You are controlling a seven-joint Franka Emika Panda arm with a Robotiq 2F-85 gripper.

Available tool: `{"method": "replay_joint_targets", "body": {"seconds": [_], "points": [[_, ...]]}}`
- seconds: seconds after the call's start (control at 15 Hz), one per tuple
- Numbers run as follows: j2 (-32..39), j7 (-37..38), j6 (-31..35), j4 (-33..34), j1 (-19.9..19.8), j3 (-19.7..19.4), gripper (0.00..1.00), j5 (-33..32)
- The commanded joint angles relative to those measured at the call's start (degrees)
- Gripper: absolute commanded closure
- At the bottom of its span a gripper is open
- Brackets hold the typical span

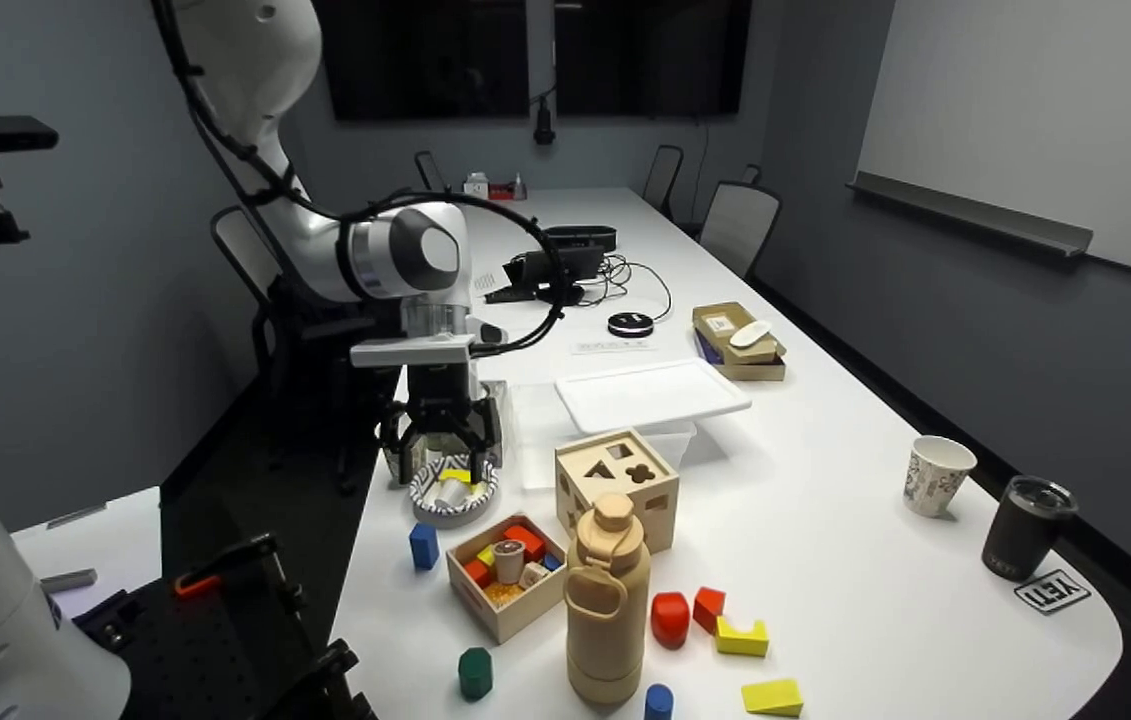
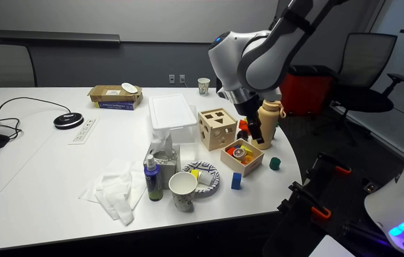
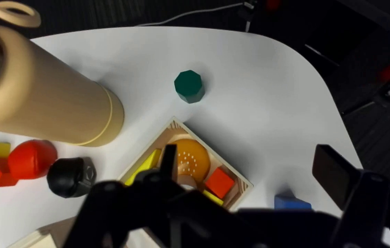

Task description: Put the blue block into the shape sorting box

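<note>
Fingers [image 3: 334,174] spread wide apart, above the counter [image 3: 257,89]. Blue block [image 2: 236,181] stands upright on the counter near the wooden tray [image 2: 253,165], outside the shape box [image 2: 214,143]; green block [image 2: 275,164] also near the wooden tray.

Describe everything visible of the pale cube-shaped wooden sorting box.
The pale, cube-shaped wooden sorting box looks unpainted. Both exterior views show four-sided, triangular and clover-like holes on top; the visible sides have more, one roundish. It sits level on the white table, near a rectangular translucent plastic container and a low, pale rectangular wooden tray; I cannot tell whether it touches either. The open black claw is clear of it.
</note>
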Motion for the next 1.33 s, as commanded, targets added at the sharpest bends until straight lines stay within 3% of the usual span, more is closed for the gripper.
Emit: {"method": "replay_joint_targets", "body": {"seconds": [0.0, 0.4, 1.27], "points": [[6.0, -1.1, 2.3, 2.6, 0.8, -0.4, 0.0, -4.5], [12.4, 0.5, 4.9, 5.3, 3.7, 0.3, 0.0, -6.9], [21.5, 1.7, 6.7, 12.3, 8.4, 0.9, 0.0, -5.6]]}}
